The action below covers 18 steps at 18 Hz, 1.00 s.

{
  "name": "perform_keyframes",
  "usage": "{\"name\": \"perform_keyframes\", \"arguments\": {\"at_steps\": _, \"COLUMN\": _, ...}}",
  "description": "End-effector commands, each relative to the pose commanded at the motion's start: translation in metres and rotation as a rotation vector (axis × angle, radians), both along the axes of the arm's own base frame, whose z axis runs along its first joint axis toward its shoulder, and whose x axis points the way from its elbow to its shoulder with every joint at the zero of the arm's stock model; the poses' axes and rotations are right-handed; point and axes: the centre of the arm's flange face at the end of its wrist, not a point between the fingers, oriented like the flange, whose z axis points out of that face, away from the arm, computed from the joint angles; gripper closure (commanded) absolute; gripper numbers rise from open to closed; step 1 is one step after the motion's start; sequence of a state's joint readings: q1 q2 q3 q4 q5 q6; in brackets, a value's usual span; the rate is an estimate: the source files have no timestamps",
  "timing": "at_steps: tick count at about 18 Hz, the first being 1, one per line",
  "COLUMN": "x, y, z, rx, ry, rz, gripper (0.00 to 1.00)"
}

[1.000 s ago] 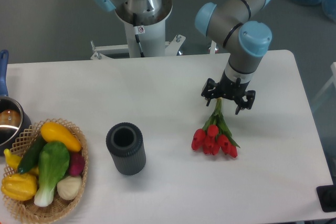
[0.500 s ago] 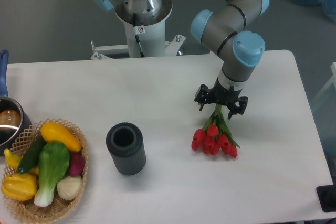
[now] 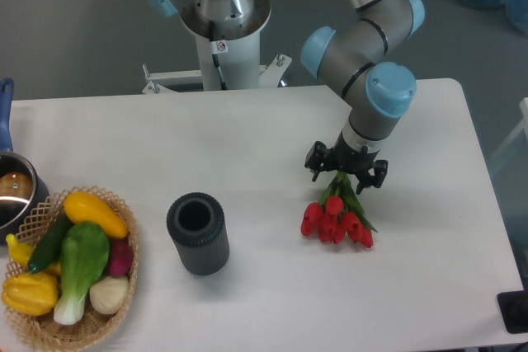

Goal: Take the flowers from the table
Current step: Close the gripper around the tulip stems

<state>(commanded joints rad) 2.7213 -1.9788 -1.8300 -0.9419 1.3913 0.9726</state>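
The gripper (image 3: 346, 171) hangs over the stem end of the flowers (image 3: 337, 216), right-of-centre on the table (image 3: 247, 146), nearer the right edge than the left. The tulips lie flat: red heads point to the front edge, stems run back toward the far edge and vanish under the fingers. So the bunch's long axis runs roughly front-to-back, tilted a little to the right at the stem end. The fingers look spread, one each side of the stems, so straddling and not clamped, though contact is hard to judge from above. What matters: the stems sit between the fingers, crosswise to their closing line. The vase (image 3: 198, 233) and the basket (image 3: 70, 274) stand well apart to the left.
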Motion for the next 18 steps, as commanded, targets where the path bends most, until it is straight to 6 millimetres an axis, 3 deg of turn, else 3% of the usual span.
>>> {"name": "perform_keyframes", "arguments": {"at_steps": 12, "x": 0.004, "y": -0.006, "z": -0.011, "rx": -0.038, "ry": -0.018, "rz": 0.030, "gripper": 0.00}}
{"name": "perform_keyframes", "arguments": {"at_steps": 18, "x": 0.007, "y": -0.016, "z": -0.017, "rx": -0.107, "ry": 0.007, "rz": -0.075, "gripper": 0.01}}
